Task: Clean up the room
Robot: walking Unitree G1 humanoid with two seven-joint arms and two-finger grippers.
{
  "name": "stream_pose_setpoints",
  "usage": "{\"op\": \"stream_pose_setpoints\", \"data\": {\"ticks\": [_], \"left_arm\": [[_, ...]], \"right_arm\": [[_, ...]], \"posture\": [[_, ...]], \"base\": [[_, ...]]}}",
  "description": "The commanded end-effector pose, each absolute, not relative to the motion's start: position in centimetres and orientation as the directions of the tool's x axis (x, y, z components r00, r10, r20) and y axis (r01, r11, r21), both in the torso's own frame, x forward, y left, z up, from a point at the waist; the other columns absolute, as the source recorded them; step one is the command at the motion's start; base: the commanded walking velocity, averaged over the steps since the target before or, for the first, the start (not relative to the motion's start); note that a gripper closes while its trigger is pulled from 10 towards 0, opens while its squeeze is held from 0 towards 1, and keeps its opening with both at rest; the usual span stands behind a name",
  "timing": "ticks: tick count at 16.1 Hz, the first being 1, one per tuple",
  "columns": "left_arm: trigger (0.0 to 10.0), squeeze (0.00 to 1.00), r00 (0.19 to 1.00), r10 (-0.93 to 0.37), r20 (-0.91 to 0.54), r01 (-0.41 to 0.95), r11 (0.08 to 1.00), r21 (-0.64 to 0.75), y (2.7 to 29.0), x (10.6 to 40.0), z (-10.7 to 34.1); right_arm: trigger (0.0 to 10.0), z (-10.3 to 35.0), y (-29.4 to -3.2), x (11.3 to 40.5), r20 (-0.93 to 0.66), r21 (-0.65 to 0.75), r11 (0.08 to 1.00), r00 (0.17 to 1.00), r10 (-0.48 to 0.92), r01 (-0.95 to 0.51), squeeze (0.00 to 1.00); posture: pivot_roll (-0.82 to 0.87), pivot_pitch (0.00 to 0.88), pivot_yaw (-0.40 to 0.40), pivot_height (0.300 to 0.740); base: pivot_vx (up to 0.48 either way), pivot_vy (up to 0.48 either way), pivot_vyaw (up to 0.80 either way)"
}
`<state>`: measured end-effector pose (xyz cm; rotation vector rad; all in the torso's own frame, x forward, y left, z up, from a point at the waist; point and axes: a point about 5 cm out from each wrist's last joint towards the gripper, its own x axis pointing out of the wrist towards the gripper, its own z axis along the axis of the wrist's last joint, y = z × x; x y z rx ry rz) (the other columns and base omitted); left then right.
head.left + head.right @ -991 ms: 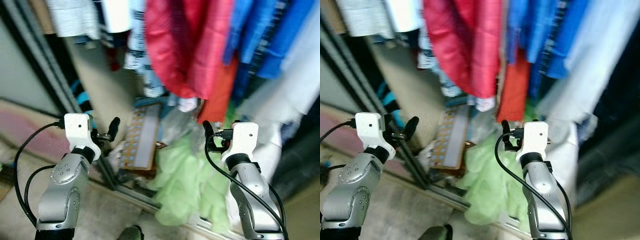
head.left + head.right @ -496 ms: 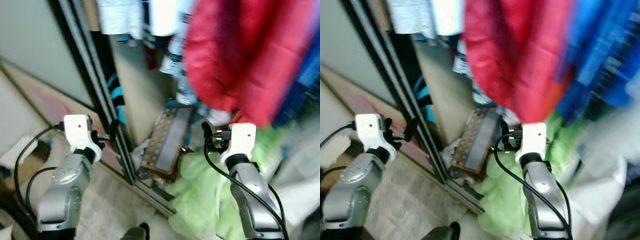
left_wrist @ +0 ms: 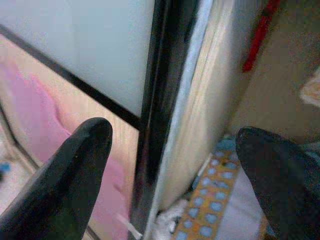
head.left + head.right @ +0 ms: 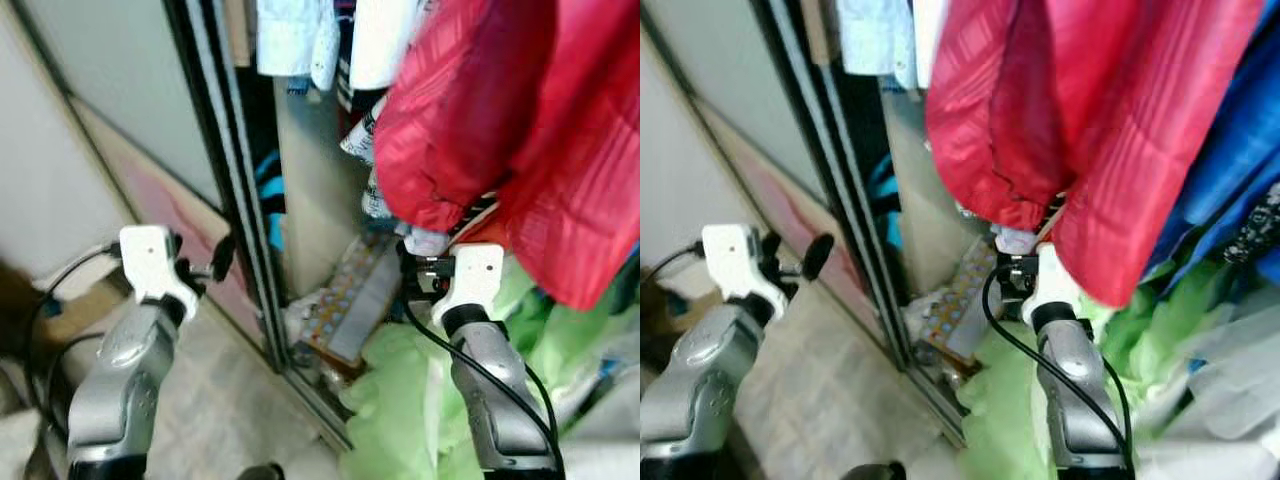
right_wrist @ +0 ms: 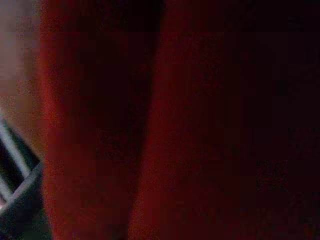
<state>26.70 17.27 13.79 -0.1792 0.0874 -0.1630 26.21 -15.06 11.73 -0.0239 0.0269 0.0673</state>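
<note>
a home bedroom closet: red jackets (image 4: 520, 130) hang above the right gripper (image 4: 408, 272), a sliding door frame (image 4: 235, 190) beside the left gripper (image 4: 215, 262)

Both arms raised forward, left claw (image 3: 175, 150) fingers spread wide apart.

The tips of the right gripper (image 4: 408, 272) are hard to make out just below the hem of the red jacket (image 4: 520, 140), so their spacing cannot be judged; its wrist view is darkened to red folds. The jacket is cut off at 12 o'clock and 3 o'clock. The patterned board (image 4: 352, 305) is partly hidden by the green fabric (image 4: 400, 400) at 5 o'clock. The hanging clothes (image 4: 300, 40) at 12 o'clock are cropped and blurred.
</note>
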Motion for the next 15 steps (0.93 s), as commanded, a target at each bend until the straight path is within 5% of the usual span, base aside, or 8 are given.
{"op": "stream_pose_setpoints", "data": {"ticks": [1,5,8,12,15], "left_arm": [[10.0,0.00,0.986,-0.157,-0.062,0.146,0.978,-0.150,17.5,26.8,14.1],[10.0,0.00,0.987,-0.142,-0.075,0.130,0.980,-0.149,17.4,26.8,14.0],[10.0,0.00,0.981,-0.170,-0.089,0.155,0.975,-0.160,17.3,25.4,13.9],[10.0,0.00,0.975,-0.195,-0.103,0.175,0.969,-0.172,16.9,25.3,13.4],[10.0,0.00,0.969,-0.232,-0.085,0.214,0.960,-0.183,15.9,26.1,13.7]], "right_arm": [[10.0,11.5,-14.4,26.3,-0.038,-0.013,0.994,0.994,0.104,-0.105,0.00],[10.0,11.8,-14.6,26.2,-0.052,-0.006,0.995,0.994,0.099,-0.099,0.00],[10.0,12.1,-17.0,21.7,-0.119,-0.071,0.997,0.992,0.034,-0.043,0.00],[10.0,11.6,-20.6,15.5,-0.145,-0.374,0.927,0.989,-0.025,-0.031,0.00],[10.0,14.3,-19.8,16.7,-0.003,-0.480,0.877,1.000,0.002,-0.003,0.00]], "posture": [[0.03,0.000,0.039,0.740],[0.04,0.000,0.029,0.740],[0.03,0.000,0.022,0.740],[-0.01,0.000,0.023,0.740],[-0.04,0.000,0.032,0.740]], "base": [[0.000,0.000,0.80],[0.000,0.000,0.60],[0.000,0.000,0.00],[0.000,0.000,0.00],[0.000,0.000,0.00]]}}
